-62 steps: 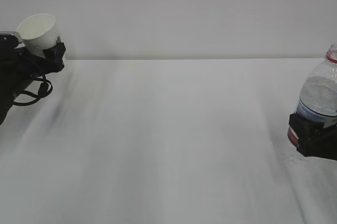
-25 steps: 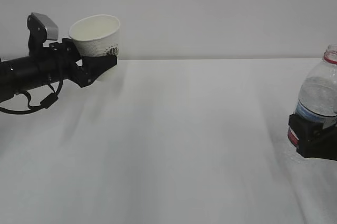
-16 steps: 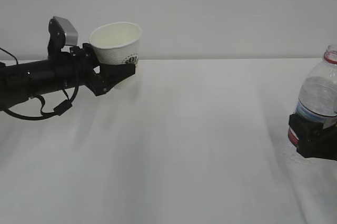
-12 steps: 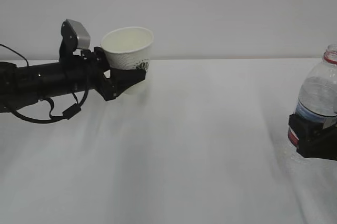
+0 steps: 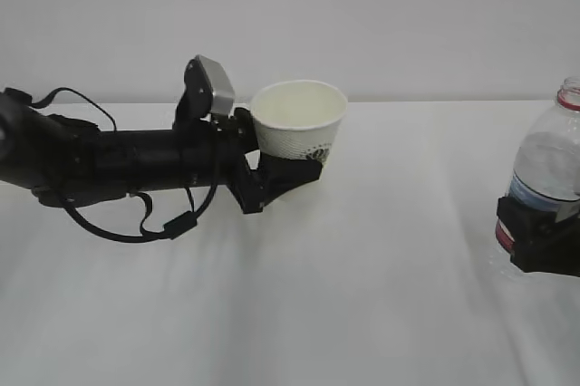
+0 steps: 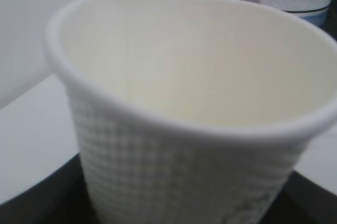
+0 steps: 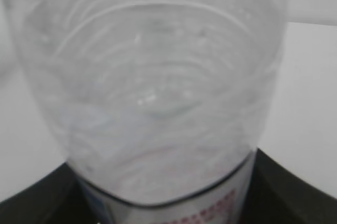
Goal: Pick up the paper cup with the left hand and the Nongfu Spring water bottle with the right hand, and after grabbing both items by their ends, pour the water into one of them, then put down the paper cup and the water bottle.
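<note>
The left claw (image 5: 288, 171) holds the paper cup (image 5: 299, 123) upright by its base, near the middle above the table (image 5: 362, 295); the right claw (image 5: 536, 243) grips the Nongfu Spring water bottle (image 5: 549, 178) low, far right. Keep the cup level, bringing its mouth beneath the bottle's neck

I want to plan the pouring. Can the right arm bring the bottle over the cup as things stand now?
Probably yes. The right gripper holds the bottle upright at the right edge, and the cup, held by the left gripper, faces up near the middle. Only bare table lies between them.
</note>
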You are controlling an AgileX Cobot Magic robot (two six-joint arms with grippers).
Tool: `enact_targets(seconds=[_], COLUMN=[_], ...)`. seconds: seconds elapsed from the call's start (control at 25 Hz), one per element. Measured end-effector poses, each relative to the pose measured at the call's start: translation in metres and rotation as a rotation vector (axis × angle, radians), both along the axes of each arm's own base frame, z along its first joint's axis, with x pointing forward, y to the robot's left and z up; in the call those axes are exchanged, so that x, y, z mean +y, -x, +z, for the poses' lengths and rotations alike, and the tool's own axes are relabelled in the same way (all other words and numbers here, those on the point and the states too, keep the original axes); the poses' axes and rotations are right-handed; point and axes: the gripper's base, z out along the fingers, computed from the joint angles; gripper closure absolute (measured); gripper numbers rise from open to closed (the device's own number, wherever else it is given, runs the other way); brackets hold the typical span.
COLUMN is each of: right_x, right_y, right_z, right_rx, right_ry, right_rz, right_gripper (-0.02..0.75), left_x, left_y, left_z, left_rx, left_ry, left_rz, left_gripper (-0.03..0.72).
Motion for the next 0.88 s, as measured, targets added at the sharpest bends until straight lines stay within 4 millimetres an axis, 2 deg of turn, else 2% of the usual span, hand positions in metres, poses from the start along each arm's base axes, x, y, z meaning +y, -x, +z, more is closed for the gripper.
enact_targets(seconds=[0.24, 0.88], right_x=[0.000, 0.000], right_y=[0.000, 0.000], right_z=[0.000, 0.000], right_rx=[0.000, 0.000], right_ry=[0.000, 0.000], right_rz=[0.000, 0.000], right_gripper=[0.235, 0.235], left_x=[-0.029, -0.072], left_y=[0.019, 0.053], left_z=[-0.002, -0.002], left_rx=[0.006, 0.014], left_ry=[-0.026, -0.018], left_rz=[-0.073, -0.186], left_gripper=[0.146, 0.146])
